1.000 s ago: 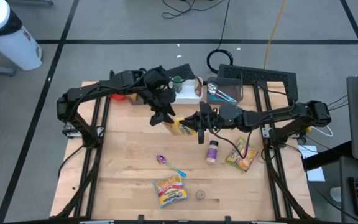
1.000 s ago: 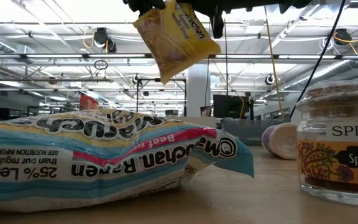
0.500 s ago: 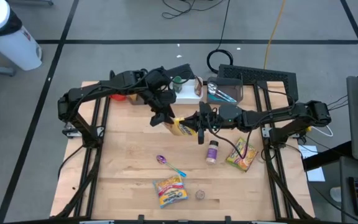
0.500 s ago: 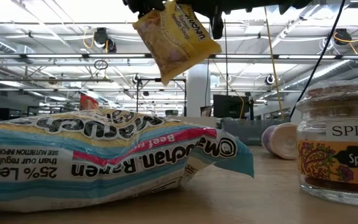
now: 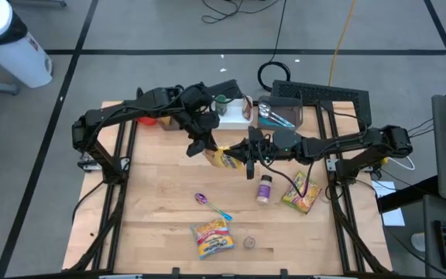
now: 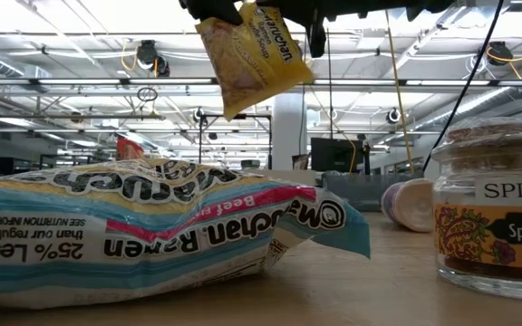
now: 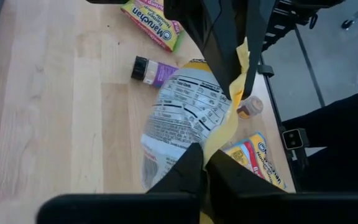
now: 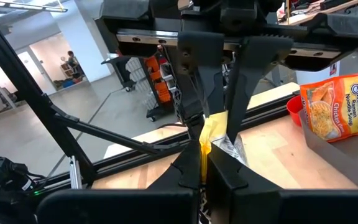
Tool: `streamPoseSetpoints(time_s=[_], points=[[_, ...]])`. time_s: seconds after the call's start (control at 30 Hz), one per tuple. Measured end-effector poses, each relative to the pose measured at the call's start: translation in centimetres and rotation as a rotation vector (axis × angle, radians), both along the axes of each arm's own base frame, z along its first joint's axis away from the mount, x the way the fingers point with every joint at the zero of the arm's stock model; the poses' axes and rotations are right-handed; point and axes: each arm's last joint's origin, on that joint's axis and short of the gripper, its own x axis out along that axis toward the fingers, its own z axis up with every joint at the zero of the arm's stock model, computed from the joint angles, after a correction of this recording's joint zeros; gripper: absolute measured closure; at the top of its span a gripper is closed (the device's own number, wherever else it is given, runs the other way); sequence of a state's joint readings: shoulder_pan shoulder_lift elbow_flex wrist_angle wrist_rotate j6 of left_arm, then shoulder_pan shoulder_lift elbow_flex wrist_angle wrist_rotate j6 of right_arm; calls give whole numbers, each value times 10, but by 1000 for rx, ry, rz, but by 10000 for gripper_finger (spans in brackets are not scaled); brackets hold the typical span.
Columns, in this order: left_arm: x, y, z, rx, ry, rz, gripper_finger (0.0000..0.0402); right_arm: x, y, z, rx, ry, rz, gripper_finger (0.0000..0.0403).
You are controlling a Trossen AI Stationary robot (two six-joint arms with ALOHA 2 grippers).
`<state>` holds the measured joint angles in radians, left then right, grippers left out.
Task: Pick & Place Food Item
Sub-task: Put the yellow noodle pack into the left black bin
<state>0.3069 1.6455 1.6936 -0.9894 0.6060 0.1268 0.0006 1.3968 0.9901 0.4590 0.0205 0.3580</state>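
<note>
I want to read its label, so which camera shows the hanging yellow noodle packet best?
The left wrist view: the yellow noodle packet is in the middle of the frame, nutrition panel facing the camera. The low view shows its front, cropped at the top. The high view shows a sliver; the right wrist view only an edge.

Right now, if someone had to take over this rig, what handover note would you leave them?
Left gripper: shut on the yellow ramen packet, pinching one edge.
Right gripper: shut on the same packet's opposite edge.
Packet hangs in the air between both arms, above the middle of the table, back half.
Done: packet lifted; both arms grip it, mid-handover.
Left: one gripper must release, then place the packet. The pictures show no set destination.
On the table: beef ramen packet, spice jar, purple spoon, purple-labelled bottle.
</note>
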Motion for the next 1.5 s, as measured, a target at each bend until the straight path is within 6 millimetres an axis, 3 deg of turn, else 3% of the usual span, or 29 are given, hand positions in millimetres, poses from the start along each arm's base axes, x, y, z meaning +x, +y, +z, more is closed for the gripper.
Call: streamPoseSetpoints(time_s=[0.43, 0.67, 0.87, 1.03, 1.23, 1.5], points=[[0, 0, 0, 18, -10, -18, 398, 0, 0, 0, -3, 0, -2, 391], [0, 1, -1, 9, 0, -2, 399, 0, -2, 0, -8, -1, -65, 314], [-4, 12, 1, -5, 5, 46, 400, -1, -16, 0, -53, 4, -171, 241], [-17, 40, 1, -78, 18, 132, 400, -6, -33, 8, -82, -22, -232, 212], [-37, 81, 1, -95, 23, 290, 401, -20, -51, 16, -87, -3, -373, 208], [-72, 135, 0, -85, 101, 707, 401, -46, -63, 29, -156, 70, -463, 214]])
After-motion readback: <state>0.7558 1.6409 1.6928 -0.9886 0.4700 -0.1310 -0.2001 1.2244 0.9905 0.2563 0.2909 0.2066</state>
